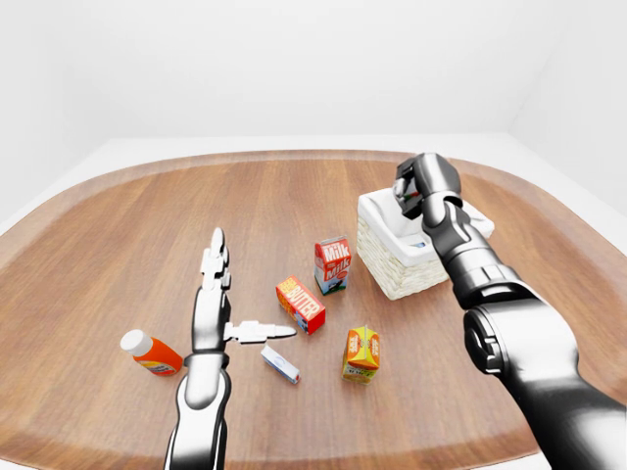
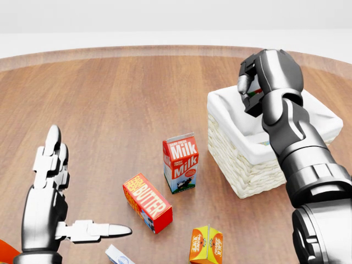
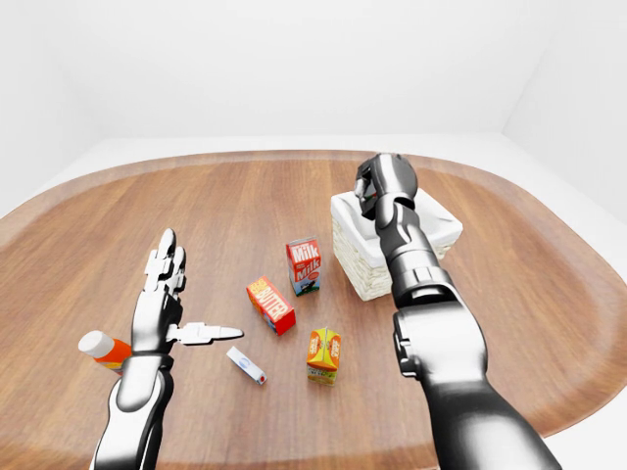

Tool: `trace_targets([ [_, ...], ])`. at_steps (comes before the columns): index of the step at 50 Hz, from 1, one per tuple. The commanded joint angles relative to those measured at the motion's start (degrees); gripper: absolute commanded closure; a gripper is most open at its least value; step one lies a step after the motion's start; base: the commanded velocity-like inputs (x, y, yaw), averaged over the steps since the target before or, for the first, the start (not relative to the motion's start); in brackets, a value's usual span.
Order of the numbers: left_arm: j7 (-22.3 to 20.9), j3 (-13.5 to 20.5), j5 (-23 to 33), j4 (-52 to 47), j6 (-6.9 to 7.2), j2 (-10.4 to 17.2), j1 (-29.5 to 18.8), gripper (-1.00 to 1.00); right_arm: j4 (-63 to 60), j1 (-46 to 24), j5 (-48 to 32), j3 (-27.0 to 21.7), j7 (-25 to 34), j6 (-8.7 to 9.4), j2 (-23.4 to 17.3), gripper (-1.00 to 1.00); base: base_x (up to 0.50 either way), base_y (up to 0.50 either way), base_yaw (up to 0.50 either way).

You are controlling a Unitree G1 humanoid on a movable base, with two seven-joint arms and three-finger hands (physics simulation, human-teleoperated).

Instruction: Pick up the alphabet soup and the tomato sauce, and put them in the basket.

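While the right hand (image 2: 254, 91) hangs over the basket (image 2: 250, 162), fingers clamped on a can (image 2: 256, 91), centre it first. Release low. Left hand (image 2: 52, 190) splayed, empty.

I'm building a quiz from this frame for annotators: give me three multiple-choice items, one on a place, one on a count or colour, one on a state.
1. Where is the right hand?
A. over the basket
B. on the milk carton
C. beside the butter box

2. What colour is the butter box?
A. blue
B. red-orange
C. green

3. How is the left hand?
A. closed on the milk carton
B. open, holding nothing
C. inside the basket

Answers:
1 A: the head view shows it above the white-lined basket.
2 B: its sides are red-orange with white lettering.
3 B: its fingers are spread above the table, apart from the milk carton.
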Motion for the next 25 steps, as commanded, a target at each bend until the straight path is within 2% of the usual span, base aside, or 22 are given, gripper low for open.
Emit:
trace_targets([
  [1, -0.14, -0.22, 0.04, 0.12, 0.00, -0.03, 0.16, -1.00, 5.81, -2.94, 0.32, 0.24, -3.48, 1.77, 0.15, 1.00, 0.00, 0.00, 0.00],
  [14, -0.19, -0.23, 0.10, 0.36, 0.00, 0.02, 0.21, -1.00, 7.23, -3.95, -1.77, 0.36, -5.08, 4.05, 0.64, 1.00, 0.00, 0.00, 0.00],
  [25, -0.21, -0.34, 0.23, 0.18, 0.00, 0.00, 0.40, -1.00, 8.01, -3.93, -7.28, 1.96, -7.47, 5.10, 1.82, 1.00, 0.00, 0.00, 0.00],
])
